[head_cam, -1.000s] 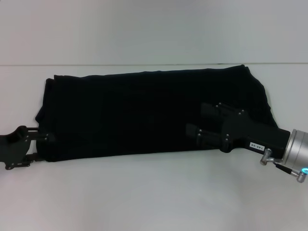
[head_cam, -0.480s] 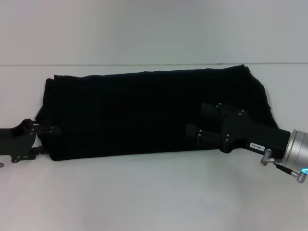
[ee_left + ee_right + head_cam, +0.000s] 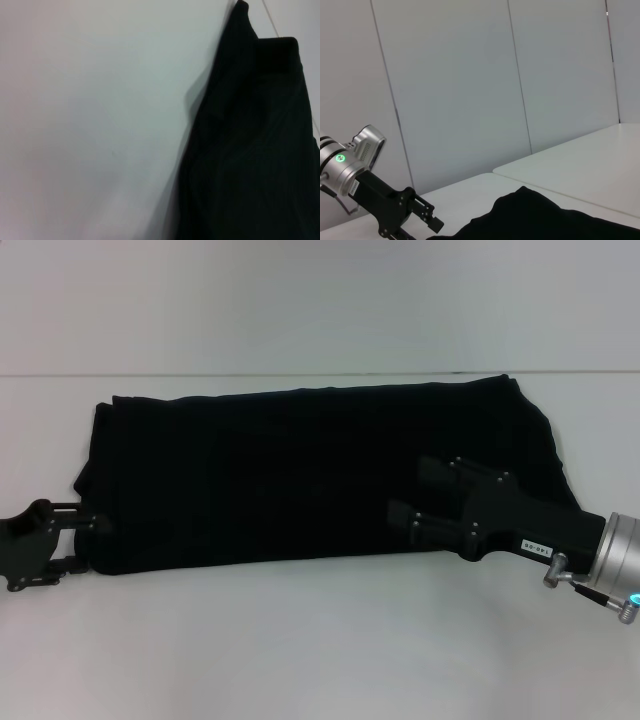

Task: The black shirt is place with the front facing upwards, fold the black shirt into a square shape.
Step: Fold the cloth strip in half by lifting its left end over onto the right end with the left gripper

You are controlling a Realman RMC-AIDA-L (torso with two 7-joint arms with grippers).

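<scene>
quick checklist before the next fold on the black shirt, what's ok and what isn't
1. Black shirt already folded to a long band across the table: ok.
2. Square shape reached: not ok, the band is much wider than deep.
3. Left gripper at the shirt's left end, by its front corner: ok.
4. Left fingers holding cloth: cannot tell; black on black at that edge.
5. Right gripper over the right part of the shirt, fingers spread and pointing left: ok.
6. Right fingers gripping cloth: not ok, they are open with no cloth bunched between them.
</scene>
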